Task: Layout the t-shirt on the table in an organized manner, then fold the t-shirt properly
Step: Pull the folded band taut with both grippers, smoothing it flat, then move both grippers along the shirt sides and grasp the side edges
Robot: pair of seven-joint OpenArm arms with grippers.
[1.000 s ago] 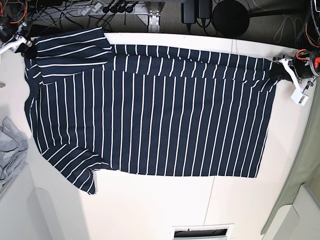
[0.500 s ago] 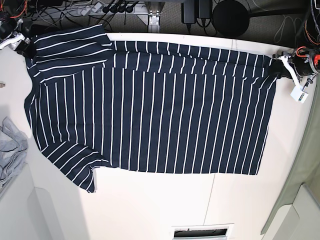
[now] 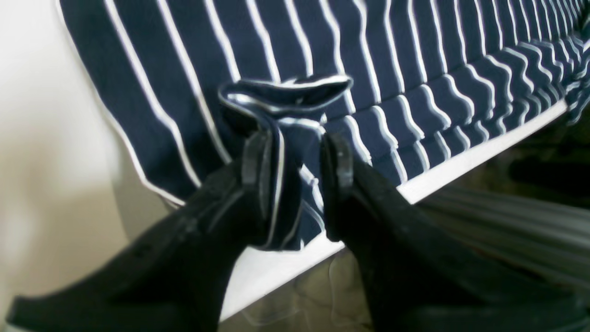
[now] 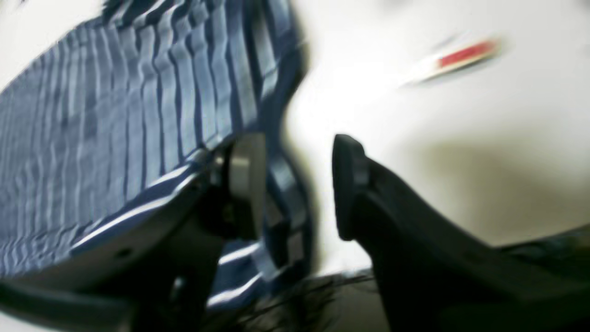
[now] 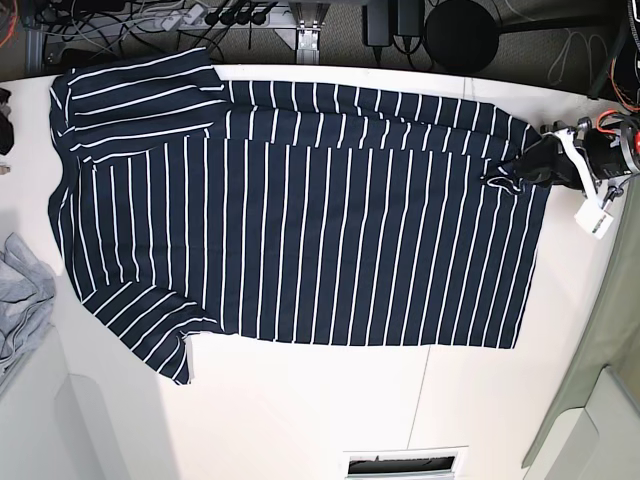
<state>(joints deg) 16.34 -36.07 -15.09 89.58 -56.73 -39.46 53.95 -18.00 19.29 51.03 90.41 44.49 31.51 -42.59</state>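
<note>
Cream table (image 5: 300,400), striped t-shirt (image 5: 300,220) spread flat, left tool (image 3: 290,152) parted around its bunched corner (right tool (image 4: 295,184) also released).

A cream-coloured table (image 5: 330,410) with a thin dark seam carries a dark navy t-shirt (image 5: 300,220) with thin white stripes, spread flat along its far edge. A crumpled light grey garment (image 5: 20,300) lies at the table's left edge.
</note>
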